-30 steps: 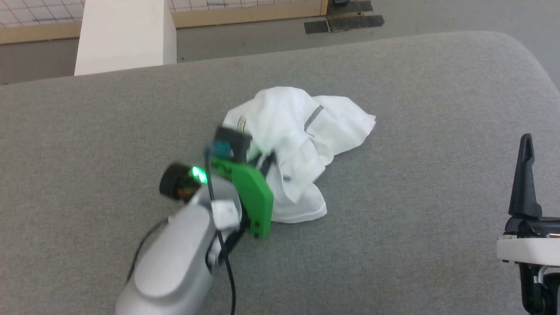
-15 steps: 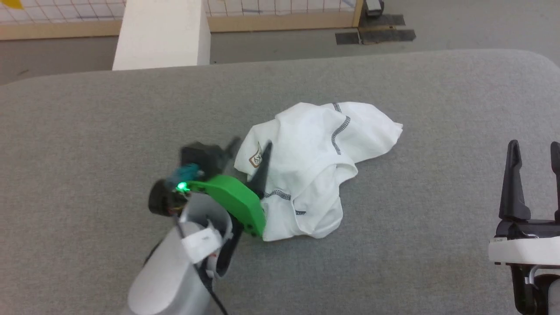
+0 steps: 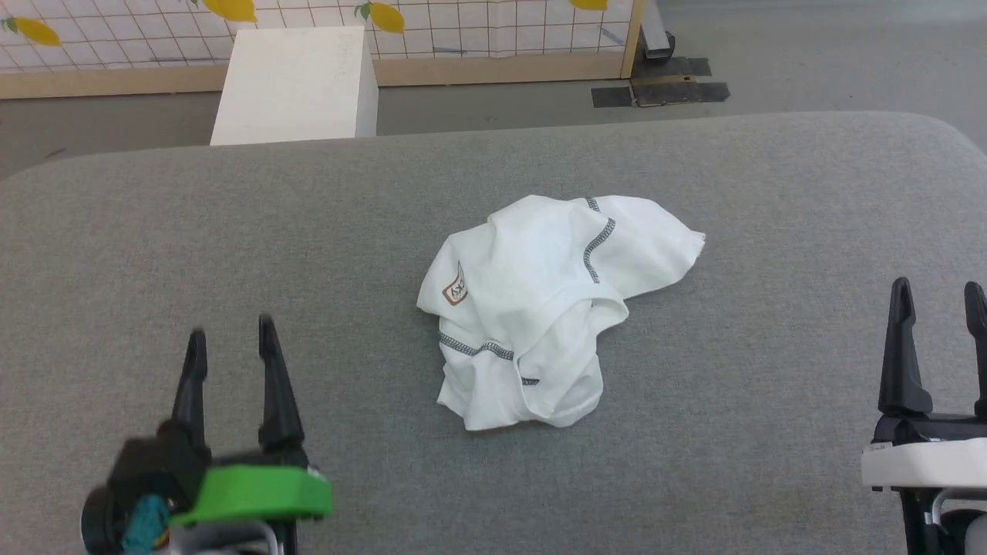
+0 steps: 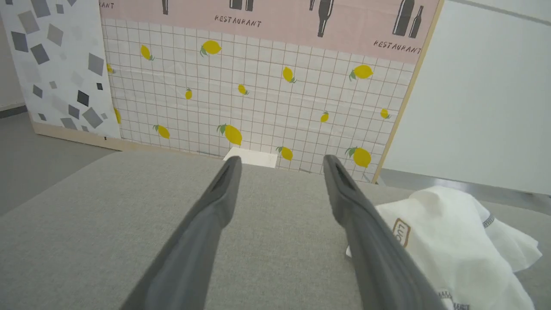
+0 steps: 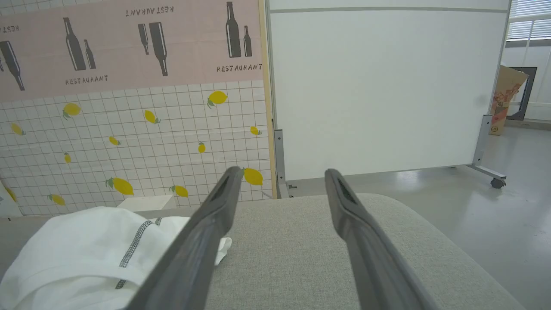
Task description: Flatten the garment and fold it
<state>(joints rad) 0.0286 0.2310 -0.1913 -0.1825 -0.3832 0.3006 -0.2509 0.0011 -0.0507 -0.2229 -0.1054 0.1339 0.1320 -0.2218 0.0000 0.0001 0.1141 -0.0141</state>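
Note:
The garment (image 3: pixel 540 301) is a white shirt lying crumpled in a heap at the middle of the grey padded table (image 3: pixel 771 193), with grey zigzag stitching and a small brown patch showing. My left gripper (image 3: pixel 231 330) stands open at the lower left, well apart from the heap and empty. At the lower right edge my right gripper (image 3: pixel 937 289) is open and empty too. The left wrist view has the garment (image 4: pixel 452 241) to the right of its open fingers (image 4: pixel 215 206). In the right wrist view the garment (image 5: pixel 77 254) lies at the lower left of the open fingers (image 5: pixel 215 211).
A white block (image 3: pixel 297 85) stands on the floor behind the table's far edge. A tiled wall panel with lemons (image 3: pixel 463 23) runs along the back. The table's right corner is rounded (image 3: pixel 948 146). A white partition on wheels (image 5: pixel 379 90) stands beyond.
My left gripper let go of the garment, opened, and drew back to the lower left. The garment dropped into a heap. The head camera tilted, shifting the whole picture.

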